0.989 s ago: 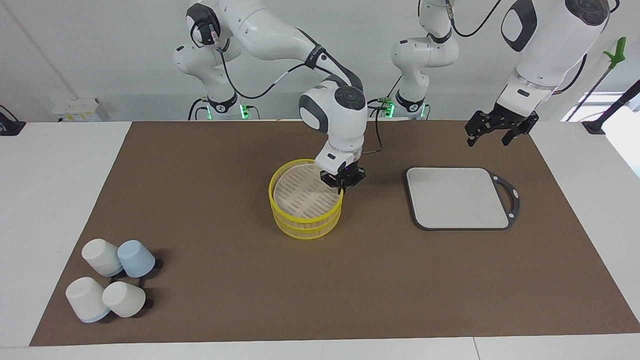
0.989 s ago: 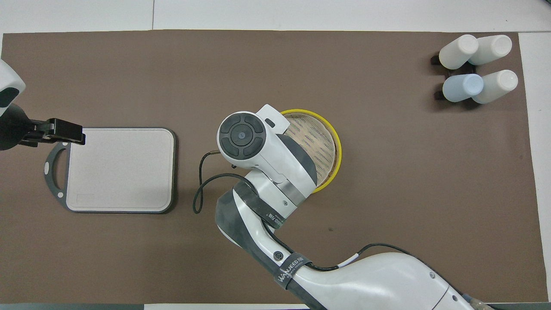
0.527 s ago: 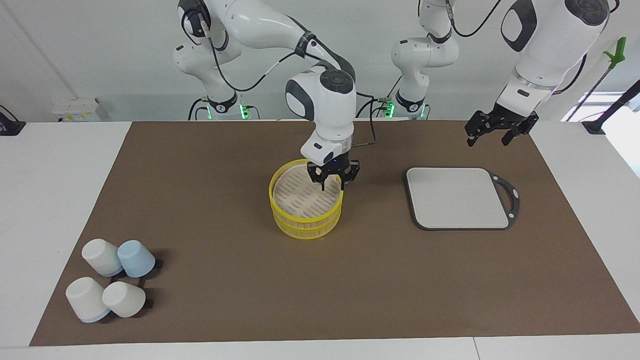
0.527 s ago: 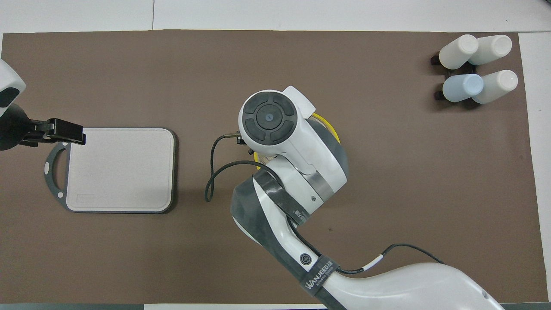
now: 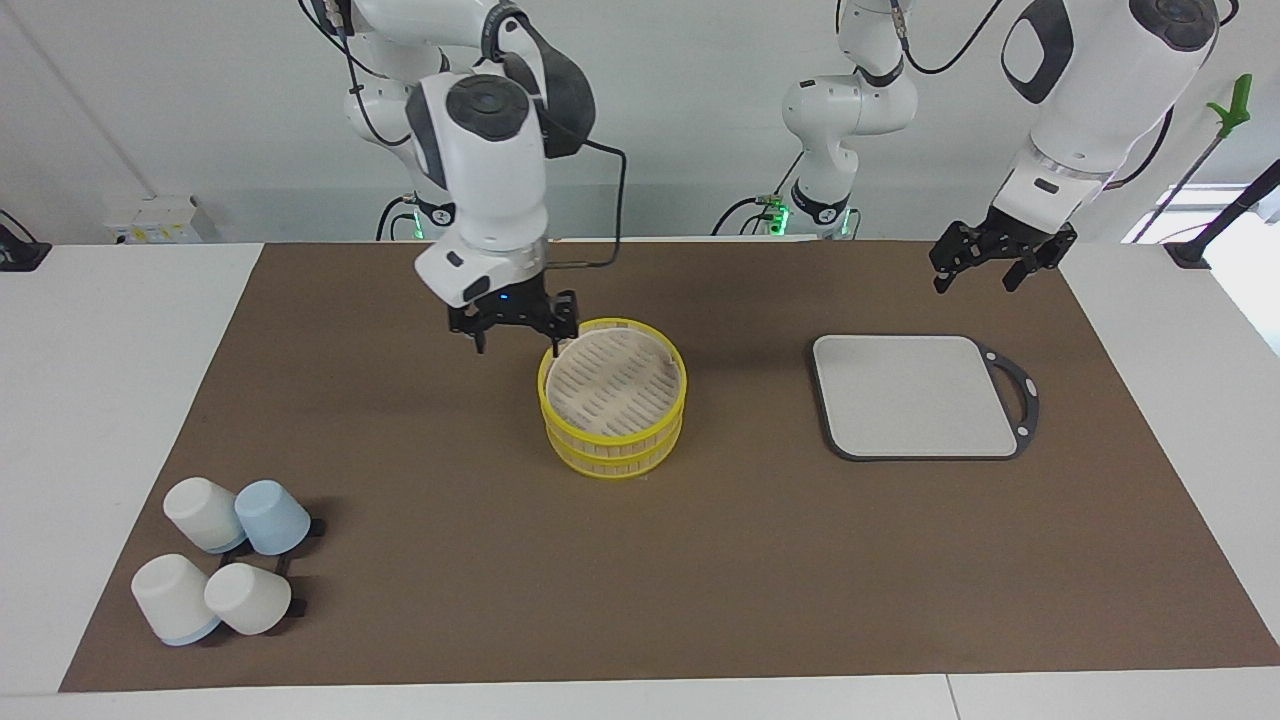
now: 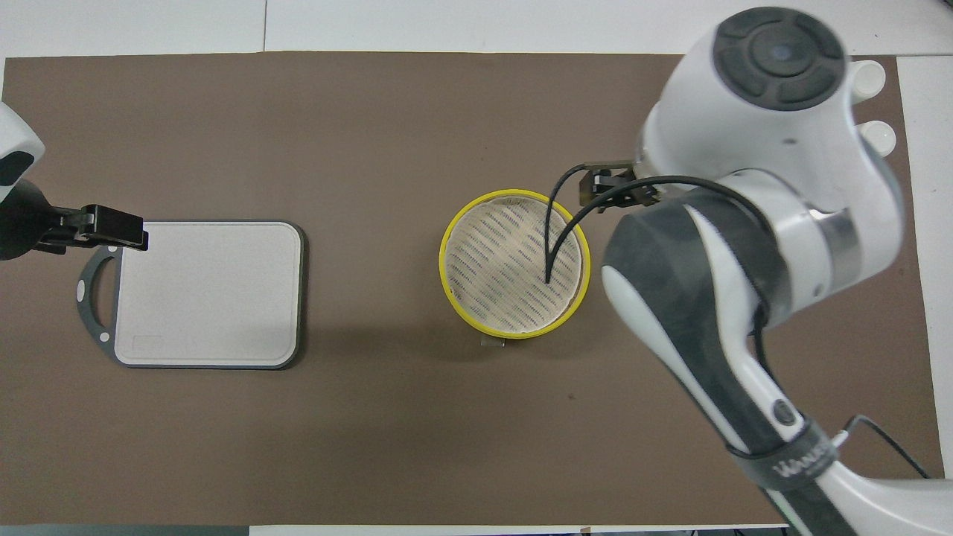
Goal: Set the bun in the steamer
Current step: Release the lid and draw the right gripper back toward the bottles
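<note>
Hovering beside the steamer (image 5: 612, 395) toward its own end of the table, the right claw (image 5: 514, 322) now stands open and empty, having drawn off it. No bun shows inside; placement unconfirmed. Left claw (image 5: 985, 262) waits open.

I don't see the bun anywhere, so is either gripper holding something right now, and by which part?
Nothing is held. The right gripper hangs open beside the steamer, and the left gripper waits open, also empty, above the grey board.
</note>
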You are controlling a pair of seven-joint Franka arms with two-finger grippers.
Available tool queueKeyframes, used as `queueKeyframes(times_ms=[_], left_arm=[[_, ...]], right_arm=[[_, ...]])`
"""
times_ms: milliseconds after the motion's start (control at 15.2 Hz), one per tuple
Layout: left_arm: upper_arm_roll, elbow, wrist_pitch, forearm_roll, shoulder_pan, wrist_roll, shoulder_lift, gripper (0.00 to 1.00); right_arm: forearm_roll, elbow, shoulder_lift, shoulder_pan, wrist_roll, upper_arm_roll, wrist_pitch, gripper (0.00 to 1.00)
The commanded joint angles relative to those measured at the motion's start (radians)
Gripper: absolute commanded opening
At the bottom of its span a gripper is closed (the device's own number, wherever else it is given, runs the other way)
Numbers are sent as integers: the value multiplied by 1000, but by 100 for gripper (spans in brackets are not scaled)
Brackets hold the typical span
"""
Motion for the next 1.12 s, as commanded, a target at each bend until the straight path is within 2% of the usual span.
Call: queueKeyframes(times_ms=[0,264,396,593,725,857,1055], left_arm=[[1,-26,5,-14,2,13,-27,100],[1,-26,5,-14,2,13,-27,100],[1,-26,5,-14,2,14,-27,100],[1,-28,5,-14,2,13,-29,100],[-1,-26,5,-14,1,13,-27,100],[-1,-26,5,-14,1,13,-29,100],[-1,-26,5,-14,2,13,-29,100]], right_arm=[[15,-43,-70,-136,-125,16,-85,100],[28,-81,-124,-247,-156,19,-111,100],[30,-163,-174,-260,-159,19,-81,100],[30,-189,-187,-263,-165,18,-75,100],[30,-271,-248,-260,-203,16,-58,100],[60,-295,-263,-264,-206,14,-41,100],[174,-287,-265,-228,-206,-91,-24,100]])
